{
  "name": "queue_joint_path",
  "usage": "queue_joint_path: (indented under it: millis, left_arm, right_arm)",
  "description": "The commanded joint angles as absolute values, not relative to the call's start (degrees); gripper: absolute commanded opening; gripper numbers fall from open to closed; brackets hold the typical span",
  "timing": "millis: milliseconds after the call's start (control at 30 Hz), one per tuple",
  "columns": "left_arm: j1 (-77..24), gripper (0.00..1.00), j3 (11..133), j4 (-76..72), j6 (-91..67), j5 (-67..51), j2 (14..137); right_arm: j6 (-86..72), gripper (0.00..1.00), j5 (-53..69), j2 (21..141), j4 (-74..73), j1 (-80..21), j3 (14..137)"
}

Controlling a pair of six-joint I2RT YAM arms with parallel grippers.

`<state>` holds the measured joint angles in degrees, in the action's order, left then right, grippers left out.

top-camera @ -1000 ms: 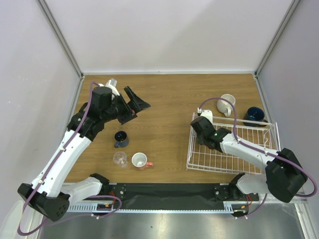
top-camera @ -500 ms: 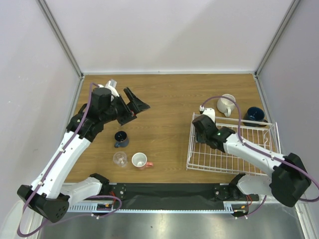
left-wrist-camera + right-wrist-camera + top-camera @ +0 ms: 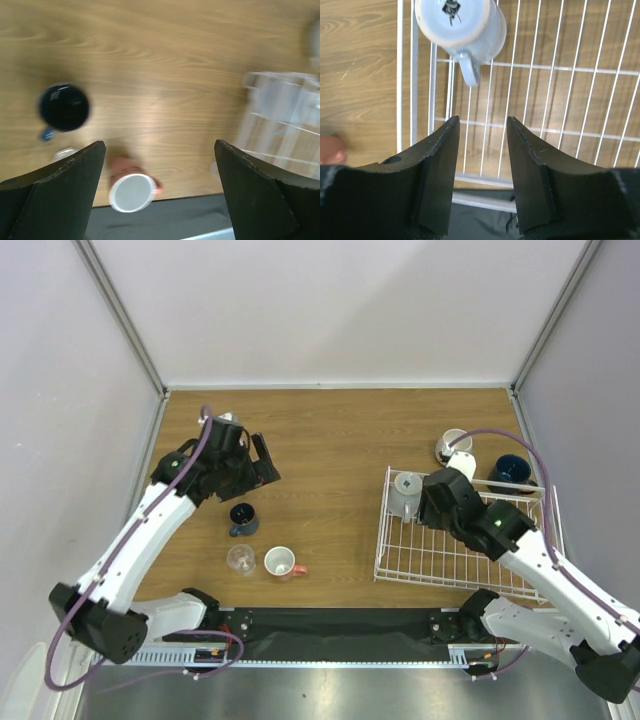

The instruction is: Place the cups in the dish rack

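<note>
Though small overhead, grey-blue mug (image 3: 462, 22) in dish rack (image 3: 570, 68), handle (image 3: 470, 72) visible wrist-side

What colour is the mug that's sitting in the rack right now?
Pale grey-blue. The mug shows best in the right wrist view.

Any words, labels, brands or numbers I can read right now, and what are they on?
No readable text in any view.
The pale grey-blue mug in the dish rack carries a small dark mark, too small to read.
The left wrist view is blurred.
</note>
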<state>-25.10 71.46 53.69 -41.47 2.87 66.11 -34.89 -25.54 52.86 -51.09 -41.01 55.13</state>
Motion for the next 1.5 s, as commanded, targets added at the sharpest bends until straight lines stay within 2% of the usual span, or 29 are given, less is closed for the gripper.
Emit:
queue_joint_path:
  millis: [0, 367, 433, 467, 500, 633, 933, 1300, 1400, 1467]
  left_arm:
    - [-25.0, 0.96, 73.7, 62.7, -38.9, 12.7, 70.3]
    - [-25.0, 0.88, 70.0, 60.4, -43.3, 15.7, 77.2]
    - [-25.0, 0.83, 70.7, 60.7, -44.8, 16.3, 79.6]
    - [-25.0, 0.71, 71.2, 61.0, -45.1, 16.6, 80.7]
    - [-25.0, 0.68, 71.8, 61.9, -46.0, 17.0, 83.6]
    - [-25.0, 0.66, 73.3, 63.5, -46.8, 15.9, 88.0]
    - [-25.0, 0.66, 70.8, 60.4, -46.8, 16.9, 89.9]
    - [-24.3, 0.61, 67.8, 56.3, -45.5, 17.5, 93.6]
    - [-23.8, 0.56, 67.1, 55.4, -44.8, 17.6, 94.2]
    - [-23.6, 0.47, 66.9, 54.7, -44.5, 17.6, 94.1]
  right_arm:
    - [-38.8, 0.48, -24.0, 51.5, -57.4, -41.2, 58.5]
    - [-39.3, 0.47, -22.4, 49.4, -61.2, -41.1, 63.0]
    - [-39.5, 0.47, -22.4, 48.7, -61.7, -41.2, 63.0]
    - [-39.5, 0.47, -22.2, 48.6, -61.9, -41.2, 62.8]
    - [-39.5, 0.47, -22.1, 48.2, -62.1, -41.2, 62.8]
    - [-39.9, 0.46, -22.4, 47.7, -62.9, -41.2, 62.8]
    - [-39.7, 0.46, -22.9, 47.7, -63.8, -41.2, 63.4]
    - [-39.8, 0.47, -22.9, 47.7, -63.9, -41.2, 63.0]
    - [-40.0, 0.47, -22.9, 47.6, -64.1, -41.2, 62.9]
    - [-40.1, 0.47, -22.9, 47.5, -64.2, -41.2, 62.9]
